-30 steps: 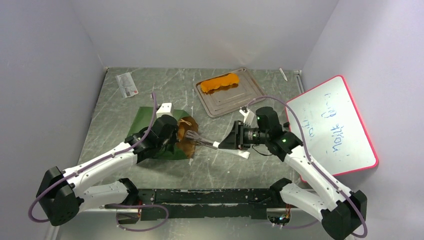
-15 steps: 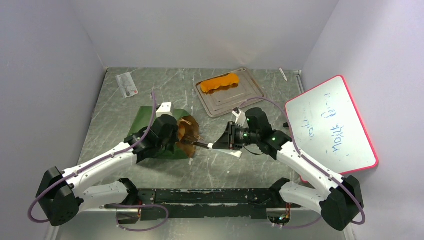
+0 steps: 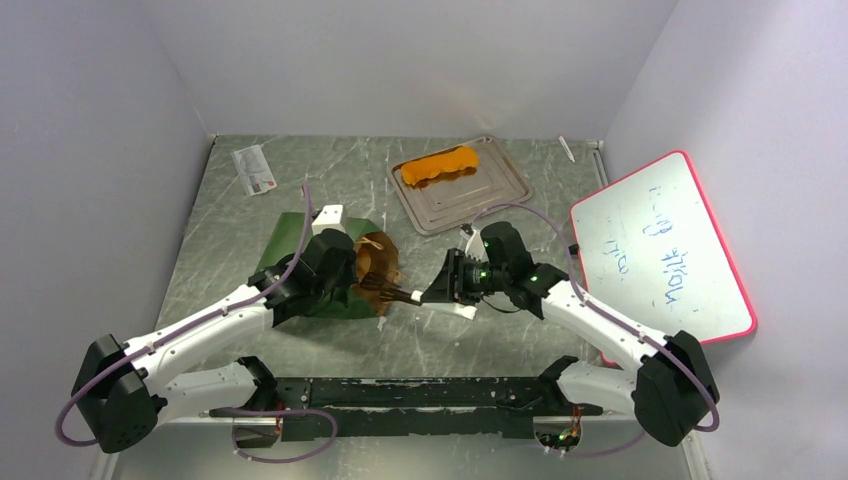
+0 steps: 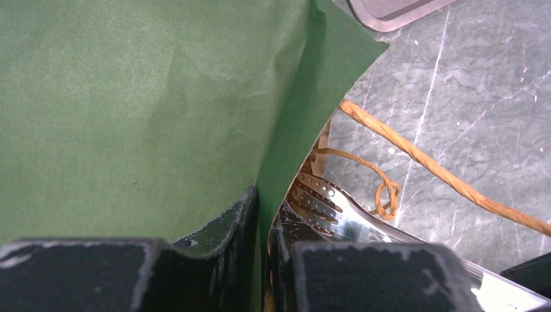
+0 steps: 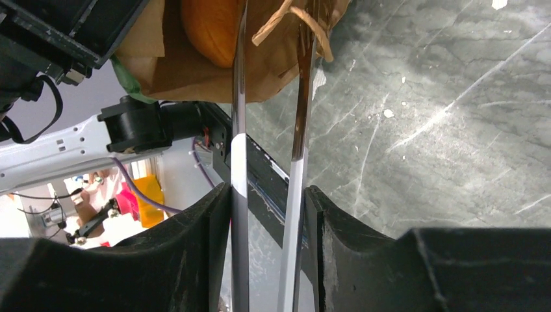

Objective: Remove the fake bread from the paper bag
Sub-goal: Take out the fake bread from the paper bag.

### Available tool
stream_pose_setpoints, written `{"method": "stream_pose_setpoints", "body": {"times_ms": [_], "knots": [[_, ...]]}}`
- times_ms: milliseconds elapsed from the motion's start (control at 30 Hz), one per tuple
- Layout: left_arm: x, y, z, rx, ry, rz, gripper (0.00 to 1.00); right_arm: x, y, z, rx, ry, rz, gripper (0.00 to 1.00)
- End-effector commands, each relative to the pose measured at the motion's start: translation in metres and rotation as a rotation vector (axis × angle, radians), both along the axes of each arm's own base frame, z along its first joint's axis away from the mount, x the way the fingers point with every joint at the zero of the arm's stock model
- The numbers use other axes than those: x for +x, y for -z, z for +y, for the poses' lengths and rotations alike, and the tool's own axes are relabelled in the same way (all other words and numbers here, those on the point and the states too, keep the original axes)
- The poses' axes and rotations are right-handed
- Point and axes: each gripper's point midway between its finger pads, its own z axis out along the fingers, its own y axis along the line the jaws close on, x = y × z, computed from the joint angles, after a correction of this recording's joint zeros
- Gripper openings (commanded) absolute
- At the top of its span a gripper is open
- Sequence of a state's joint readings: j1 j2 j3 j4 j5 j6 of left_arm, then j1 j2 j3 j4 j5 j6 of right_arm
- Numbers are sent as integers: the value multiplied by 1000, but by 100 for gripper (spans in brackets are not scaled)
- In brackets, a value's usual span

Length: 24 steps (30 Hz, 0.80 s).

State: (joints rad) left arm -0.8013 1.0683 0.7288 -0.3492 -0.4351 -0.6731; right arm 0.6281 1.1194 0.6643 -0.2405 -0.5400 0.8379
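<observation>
The dark green paper bag (image 3: 300, 250) lies on its side, its brown mouth (image 3: 375, 262) facing right. My left gripper (image 3: 345, 270) is shut on the bag's green edge (image 4: 286, 130), one finger on each side of the paper. My right gripper (image 3: 440, 290) is part open around metal tongs (image 3: 400, 294), with both arms (image 5: 239, 130) between its fingers. The tongs' tips reach into the bag mouth next to an orange piece of fake bread (image 5: 208, 29) inside. Another orange bread piece (image 3: 440, 165) lies on the grey tray (image 3: 470, 205).
A tan cord handle (image 4: 422, 162) trails from the bag over the table. A red-framed whiteboard (image 3: 660, 250) leans at the right. A small card (image 3: 254, 170) lies at the back left. The tray stands just behind the right arm.
My right arm has moved down and a little left toward the bag, bringing the tongs' tips, already at the mouth, farther in. The left gripper has kept its hold on the bag.
</observation>
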Motion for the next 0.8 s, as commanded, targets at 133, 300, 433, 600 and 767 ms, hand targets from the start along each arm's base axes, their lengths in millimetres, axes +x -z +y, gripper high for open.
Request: {"method": "stream_pose_setpoints", "body": {"times_ms": [133,300,433,600,767], "knots": [[5,-18,-16,-76,31,-25,7,13,5,11,30,4,-38,43],[6,-17,-20,-77,43,-15,7,21,11,16,33,15,-38,44],[6,-17,-23,-75,53,-7,7,27,15,21,47,25,-31,44],[6,-18,-25,-69,62,-1,7,33,18,27,64,27,-32,44],[6,-17,-26,-68,68,8,7,39,22,32,81,30,-33,44]]}}
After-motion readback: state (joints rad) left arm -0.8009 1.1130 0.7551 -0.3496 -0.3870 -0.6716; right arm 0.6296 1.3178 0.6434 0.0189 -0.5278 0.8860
